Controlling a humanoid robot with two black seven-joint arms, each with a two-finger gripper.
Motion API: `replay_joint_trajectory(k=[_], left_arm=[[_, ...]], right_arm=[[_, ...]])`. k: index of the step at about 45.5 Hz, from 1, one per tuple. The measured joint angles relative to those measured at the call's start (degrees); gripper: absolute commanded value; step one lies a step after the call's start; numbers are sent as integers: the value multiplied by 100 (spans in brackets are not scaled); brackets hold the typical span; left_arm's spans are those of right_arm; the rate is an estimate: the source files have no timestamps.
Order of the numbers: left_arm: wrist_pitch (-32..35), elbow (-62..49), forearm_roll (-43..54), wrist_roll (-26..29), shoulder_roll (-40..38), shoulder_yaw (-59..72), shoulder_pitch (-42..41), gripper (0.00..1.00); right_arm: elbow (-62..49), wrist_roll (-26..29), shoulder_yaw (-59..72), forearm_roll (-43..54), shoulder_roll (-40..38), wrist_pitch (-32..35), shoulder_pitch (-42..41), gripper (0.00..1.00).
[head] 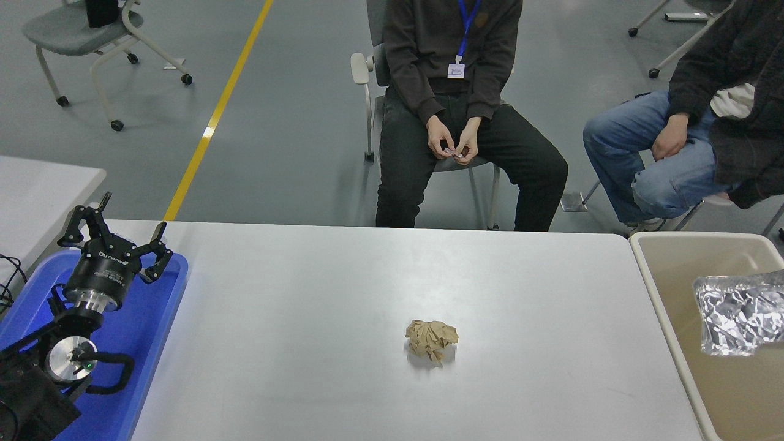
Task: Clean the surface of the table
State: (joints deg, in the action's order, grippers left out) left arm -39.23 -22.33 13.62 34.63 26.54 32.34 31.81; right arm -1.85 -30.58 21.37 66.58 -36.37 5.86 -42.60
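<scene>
The table surface point(343, 288) is a wide, pale grey-white top with rounded corners. A crumpled ball of brown paper point(432, 340) lies on it, a little right of the middle. A crumpled silver foil bag point(741, 312) shows at the right edge over the beige bin point(658, 288); I cannot tell whether it is held or lying inside. My left gripper point(131, 214) is parked open and empty over the blue tray point(147, 331) at the lower left. My right arm is out of view.
The beige bin stands against the table's right end. One person sits on a chair point(361, 70) at the far side with hands point(453, 147) together in the lap; a second person point(686, 141) sits at the far right. A second table's corner point(37, 190) shows at left.
</scene>
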Motion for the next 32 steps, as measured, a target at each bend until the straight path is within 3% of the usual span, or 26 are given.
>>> replay_joint_trajectory(k=[10,32], left_arm=[[-1,0,0,0,0,0,0,100],[-4,0,0,0,0,0,0,100]], right_arm=[[-325,245,630,-647,301,-180,140,0],[-544,696,1049,-946,639,-408,391,0]])
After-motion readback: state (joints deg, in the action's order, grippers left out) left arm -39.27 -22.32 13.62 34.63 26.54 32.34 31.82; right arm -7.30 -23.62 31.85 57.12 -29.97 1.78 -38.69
